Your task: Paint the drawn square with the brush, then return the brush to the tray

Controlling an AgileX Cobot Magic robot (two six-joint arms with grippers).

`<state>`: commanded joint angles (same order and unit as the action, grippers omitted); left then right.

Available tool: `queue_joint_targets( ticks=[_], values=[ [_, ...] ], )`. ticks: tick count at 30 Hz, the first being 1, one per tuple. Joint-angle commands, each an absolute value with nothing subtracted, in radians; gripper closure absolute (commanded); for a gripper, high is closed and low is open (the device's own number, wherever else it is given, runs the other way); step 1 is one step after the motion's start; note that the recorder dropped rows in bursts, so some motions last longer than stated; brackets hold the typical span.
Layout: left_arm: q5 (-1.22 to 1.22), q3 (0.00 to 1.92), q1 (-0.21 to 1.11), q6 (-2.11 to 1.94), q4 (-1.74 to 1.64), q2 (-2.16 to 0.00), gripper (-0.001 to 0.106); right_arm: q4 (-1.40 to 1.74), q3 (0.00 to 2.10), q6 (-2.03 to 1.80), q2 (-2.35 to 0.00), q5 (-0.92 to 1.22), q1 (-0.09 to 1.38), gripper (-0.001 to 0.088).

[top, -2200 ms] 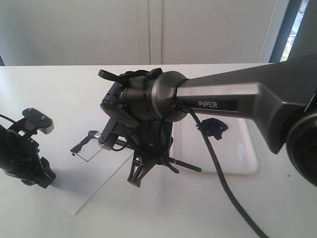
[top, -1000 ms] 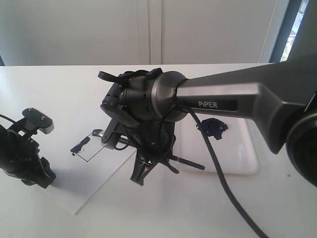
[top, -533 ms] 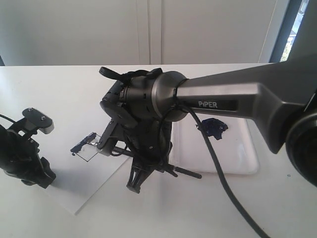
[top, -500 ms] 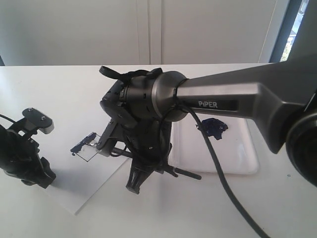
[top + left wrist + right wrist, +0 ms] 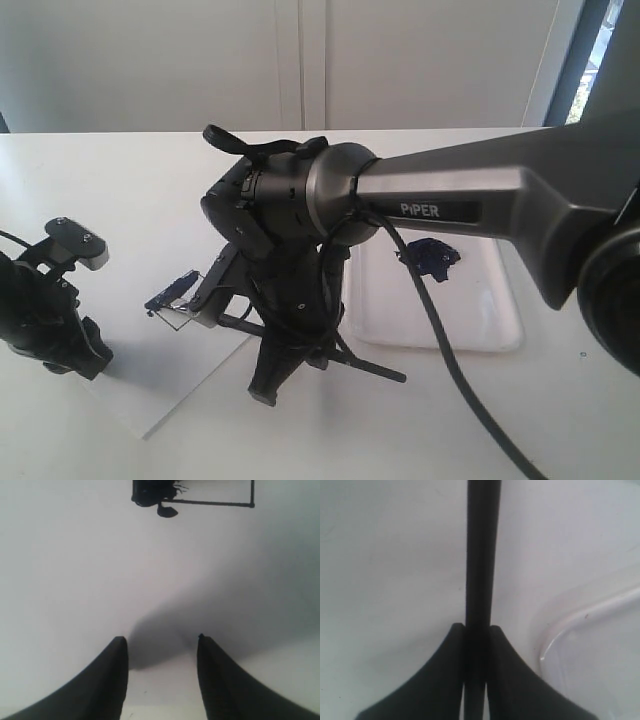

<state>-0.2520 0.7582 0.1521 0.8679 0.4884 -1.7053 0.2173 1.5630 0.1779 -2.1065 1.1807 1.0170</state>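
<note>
My right gripper (image 5: 262, 388) points down at the table and is shut on the brush (image 5: 378, 371). The thin black handle sticks out toward the tray (image 5: 500, 342). In the right wrist view the handle (image 5: 481, 555) runs straight between my closed fingers (image 5: 445, 680). The bristle end is hidden behind my wrist. The drawn square (image 5: 178, 303) lies on the paper just left of that wrist, with a dark navy streak along its far edge. The left wrist view shows its outline (image 5: 215, 502) and a painted corner. My left gripper (image 5: 161, 640) hangs open over the paper, holding nothing.
The white paper sheet (image 5: 150, 400) lies angled at the front left. A dark paint blob (image 5: 432, 258) sits in the tray's far part. The tray's rim (image 5: 580, 620) shows beside the right fingers. My left arm (image 5: 50, 320) rests at the table's left edge.
My right gripper has swung lower and toward the table's front with the brush, and the handle's free end has moved nearer the table's front. The left arm has not moved.
</note>
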Motion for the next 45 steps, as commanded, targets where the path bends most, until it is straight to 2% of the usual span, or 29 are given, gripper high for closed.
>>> queue_joint_targets(
  ticks=[9,30,45],
  values=[
    [-0.242,0.758,0.152,0.868,0.488,-1.703,0.056,0.208,1.563,0.136,-2.052,1.145,1.017,0.0868],
    [-0.246,0.758,0.152,0.864,0.488,-1.696,0.056,0.116,1.557,0.128,-2.035,1.221,1.02,0.0868],
    [-0.43,0.758,0.152,0.822,0.506,-1.518,0.056,0.129,1.557,0.128,-2.051,1.221,1.02,0.0868]
  ],
)
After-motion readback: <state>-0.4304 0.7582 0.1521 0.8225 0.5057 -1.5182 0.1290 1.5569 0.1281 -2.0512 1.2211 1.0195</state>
